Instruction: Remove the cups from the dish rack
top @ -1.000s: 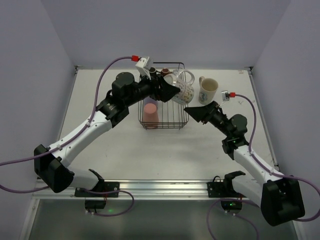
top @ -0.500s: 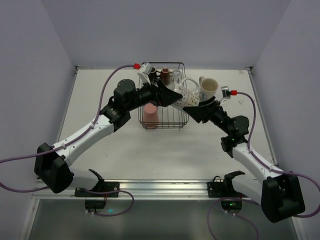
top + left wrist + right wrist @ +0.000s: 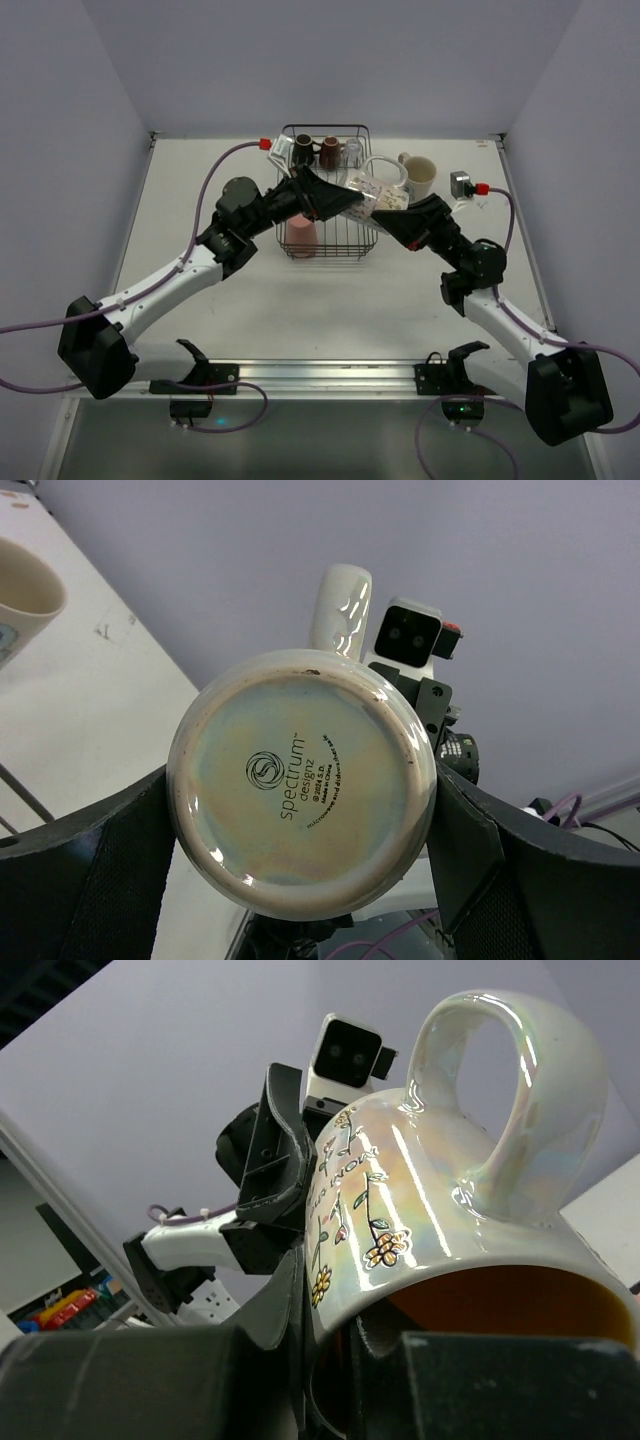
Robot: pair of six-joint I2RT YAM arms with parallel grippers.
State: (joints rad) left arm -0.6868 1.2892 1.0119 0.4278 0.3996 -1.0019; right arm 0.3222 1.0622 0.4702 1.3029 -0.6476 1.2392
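The cream printed mug (image 3: 375,192) hangs in the air over the right edge of the black wire dish rack (image 3: 325,256), tipped on its side. My left gripper (image 3: 350,196) is shut on its body; the mug's base (image 3: 300,785) fills the space between both fingers (image 3: 120,865). My right gripper (image 3: 392,212) is shut on the mug's rim (image 3: 430,1180), one finger inside the orange interior and one outside. A pink cup (image 3: 301,231) stands upside down in the rack. A black mug (image 3: 303,150), a brown mug (image 3: 329,150) and a clear glass (image 3: 352,152) sit at the rack's far end.
Another cream mug (image 3: 418,177) stands upright on the table just right of the rack, close behind the held mug, and shows at the edge (image 3: 20,590) of the left wrist view. The table's walls rise at the back and sides.
The left arm has kept the printed mug over the rack's right edge. The right gripper has moved in to meet it and shut on its rim.
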